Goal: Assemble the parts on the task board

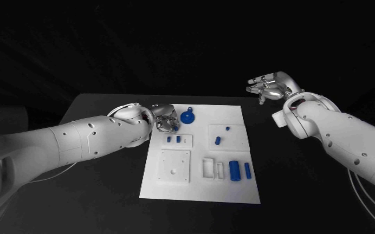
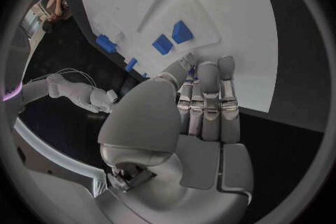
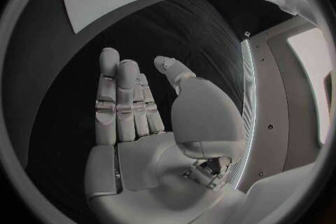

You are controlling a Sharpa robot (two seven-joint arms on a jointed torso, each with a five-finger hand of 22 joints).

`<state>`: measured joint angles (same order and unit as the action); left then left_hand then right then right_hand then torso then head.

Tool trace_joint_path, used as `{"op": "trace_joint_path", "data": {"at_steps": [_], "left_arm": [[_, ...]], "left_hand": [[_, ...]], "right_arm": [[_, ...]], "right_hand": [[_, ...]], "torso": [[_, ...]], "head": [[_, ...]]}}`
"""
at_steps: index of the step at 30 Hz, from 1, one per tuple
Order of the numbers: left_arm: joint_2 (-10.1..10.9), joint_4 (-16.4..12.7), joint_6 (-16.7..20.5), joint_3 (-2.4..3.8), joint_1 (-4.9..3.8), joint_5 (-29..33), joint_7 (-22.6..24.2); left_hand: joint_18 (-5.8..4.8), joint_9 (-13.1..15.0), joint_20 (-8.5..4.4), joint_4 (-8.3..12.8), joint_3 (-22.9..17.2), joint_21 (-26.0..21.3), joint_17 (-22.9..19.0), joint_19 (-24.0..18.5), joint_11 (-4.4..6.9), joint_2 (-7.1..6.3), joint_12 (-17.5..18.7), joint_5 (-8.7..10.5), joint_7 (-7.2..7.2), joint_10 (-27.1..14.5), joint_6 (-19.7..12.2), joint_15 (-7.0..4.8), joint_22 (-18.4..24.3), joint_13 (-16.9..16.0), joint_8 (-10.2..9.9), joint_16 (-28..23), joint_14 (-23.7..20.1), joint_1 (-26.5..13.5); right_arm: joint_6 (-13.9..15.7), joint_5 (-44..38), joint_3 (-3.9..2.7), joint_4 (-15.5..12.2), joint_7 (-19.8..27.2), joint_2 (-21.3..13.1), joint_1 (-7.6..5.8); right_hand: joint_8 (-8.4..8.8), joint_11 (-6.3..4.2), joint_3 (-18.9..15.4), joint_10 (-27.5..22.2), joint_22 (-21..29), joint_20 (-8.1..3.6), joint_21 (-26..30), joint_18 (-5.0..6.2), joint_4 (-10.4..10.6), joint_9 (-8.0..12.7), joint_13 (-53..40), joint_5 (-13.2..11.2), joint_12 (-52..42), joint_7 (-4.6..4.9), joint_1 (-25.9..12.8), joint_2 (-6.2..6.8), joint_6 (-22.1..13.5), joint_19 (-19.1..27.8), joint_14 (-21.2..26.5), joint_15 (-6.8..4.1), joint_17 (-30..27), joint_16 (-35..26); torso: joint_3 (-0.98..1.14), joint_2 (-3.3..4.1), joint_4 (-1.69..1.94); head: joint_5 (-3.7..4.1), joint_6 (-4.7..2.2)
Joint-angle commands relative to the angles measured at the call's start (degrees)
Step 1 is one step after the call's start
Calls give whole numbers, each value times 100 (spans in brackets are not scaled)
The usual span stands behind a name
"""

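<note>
Left hand (image 1: 162, 116) over task board (image 1: 234, 190); right hand (image 1: 265, 88) apart — fingers (image 3: 119, 95) together, half curled.

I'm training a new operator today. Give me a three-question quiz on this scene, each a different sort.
1. True or false: the right hand is holding a blue part.
2. Which hand is over the task board? A) left hand B) right hand C) both
3. Fill in: the round blue part lies near the board's ____ edge, seen from the robot.

Key: 1 false, it is empty above the bare table. 2 A. 3 far.
</note>
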<state>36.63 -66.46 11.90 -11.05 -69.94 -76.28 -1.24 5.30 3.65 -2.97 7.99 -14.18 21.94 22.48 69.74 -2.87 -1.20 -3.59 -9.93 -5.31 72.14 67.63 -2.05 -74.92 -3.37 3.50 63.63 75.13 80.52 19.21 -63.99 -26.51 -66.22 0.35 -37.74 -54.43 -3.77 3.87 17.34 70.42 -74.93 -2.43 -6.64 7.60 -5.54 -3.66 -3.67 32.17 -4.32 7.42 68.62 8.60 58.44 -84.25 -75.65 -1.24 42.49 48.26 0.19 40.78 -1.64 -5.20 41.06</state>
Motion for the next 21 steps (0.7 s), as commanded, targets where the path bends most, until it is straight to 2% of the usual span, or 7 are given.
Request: {"op": "trace_joint_path", "data": {"at_steps": [1,4,9,15,21], "left_arm": [[1,-2,-130,-17,18,-41,-26],[19,-14,-63,-20,18,1,7],[49,-26,74,-21,18,39,37],[77,-23,215,-21,18,65,45],[99,-27,337,-20,17,89,53]], "left_hand": [[47,0,9,-9,-2,14,9,-3,-28,-14,21,19,-40,-37,-48,24,-113,2,6,-11,9,26],[53,-5,12,24,-17,17,8,1,-37,-67,21,18,-60,-40,-172,29,-115,2,3,-12,11,42],[61,-12,24,55,-72,7,-1,-1,-51,-202,23,23,-9,-110,-527,39,-109,3,0,-33,-2,2],[86,-10,76,42,-99,-55,-17,-15,-142,-391,21,29,9,-369,-914,101,-93,3,3,-67,-62,-56],[119,-13,142,-8,-5,-173,-67,-49,-240,-504,14,31,14,-674,-1171,170,-65,-1,2,-156,-171,-33]], "right_arm": [[-79,8,-3,-2,58,4,3],[-86,9,-3,-1,59,4,4],[-96,9,-3,1,60,1,4],[-102,9,-3,-4,60,-2,5],[-112,9,-3,-5,60,-4,6]], "right_hand": [[19,15,25,2,-26,-1,39,75,3,-4,9,25,28,23,-69,0,35,-77,29,2,-5,18],[19,15,25,2,-26,-1,39,75,3,-4,9,25,28,23,-69,0,35,-77,29,2,-5,18],[20,22,15,-16,-32,1,55,74,-3,-3,10,25,33,27,-67,7,24,-78,35,5,-9,16],[19,35,1,-59,-32,6,62,78,-8,-3,11,25,40,32,-64,10,16,-78,37,12,-11,14],[19,78,-23,-202,-14,32,94,97,-21,-3,15,29,47,47,-57,10,5,-66,54,44,-32,-9]], "torso": [[-1,0,3],[-1,-2,0],[-5,-2,3],[-6,-1,9],[-6,-1,6]], "head": [[4,-2],[5,-7],[9,0],[13,-10],[11,-9]]}}
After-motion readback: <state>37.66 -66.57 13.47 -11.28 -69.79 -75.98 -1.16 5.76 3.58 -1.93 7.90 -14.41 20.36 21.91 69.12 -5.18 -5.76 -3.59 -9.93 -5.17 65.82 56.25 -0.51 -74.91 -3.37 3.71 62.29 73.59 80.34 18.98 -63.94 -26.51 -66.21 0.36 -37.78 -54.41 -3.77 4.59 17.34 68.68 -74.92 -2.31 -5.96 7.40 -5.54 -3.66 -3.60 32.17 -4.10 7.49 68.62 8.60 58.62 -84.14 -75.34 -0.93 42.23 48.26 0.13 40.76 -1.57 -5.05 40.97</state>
